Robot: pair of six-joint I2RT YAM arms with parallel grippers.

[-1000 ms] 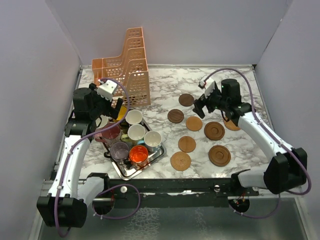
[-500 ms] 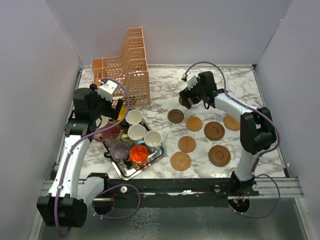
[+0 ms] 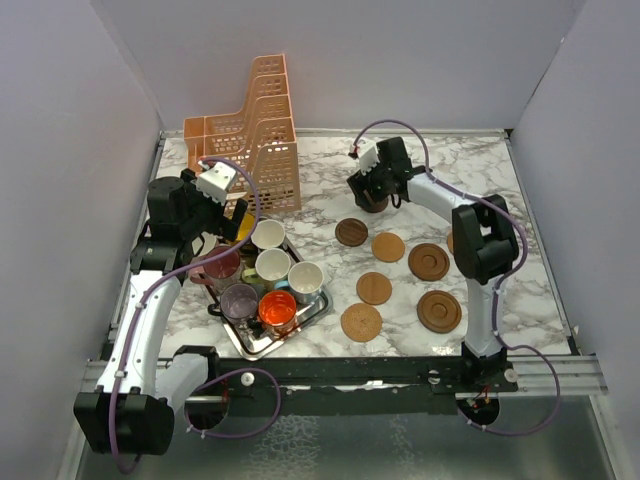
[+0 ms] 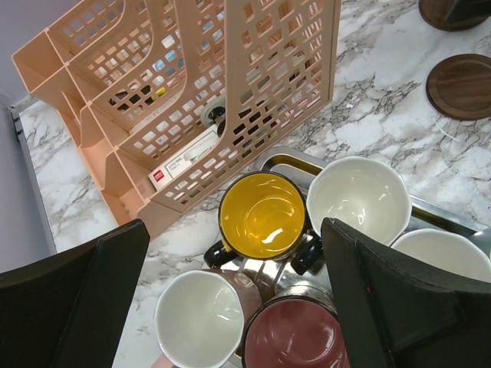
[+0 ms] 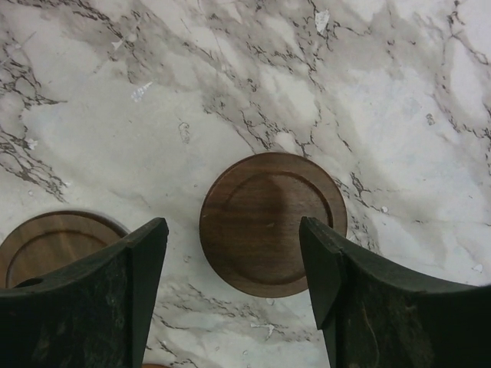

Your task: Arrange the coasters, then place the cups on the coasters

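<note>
- Other coasters (image 3: 374, 288) scattered at 4 o'clock on counter (image 3: 330, 170), not yet lined up.
- Cups (image 3: 272, 265) packed in tray (image 3: 322, 305) at 8 o'clock; none on a coaster.
- Left fingers (image 4: 77, 307) wide, empty, hovering over yellow cup (image 4: 262, 215).
- Dark coaster (image 5: 268, 222) flat at 12 o'clock, farthest of the set.
- Right fingers (image 5: 84, 307) apart, gripping nothing, straddling that disc, sitting off-centre toward its 9 o'clock side.
- Suggest: shift toward 3 o'clock to centre, drop to counter level, pinch rim evenly. Thin disc likely to slip otherwise.
</note>
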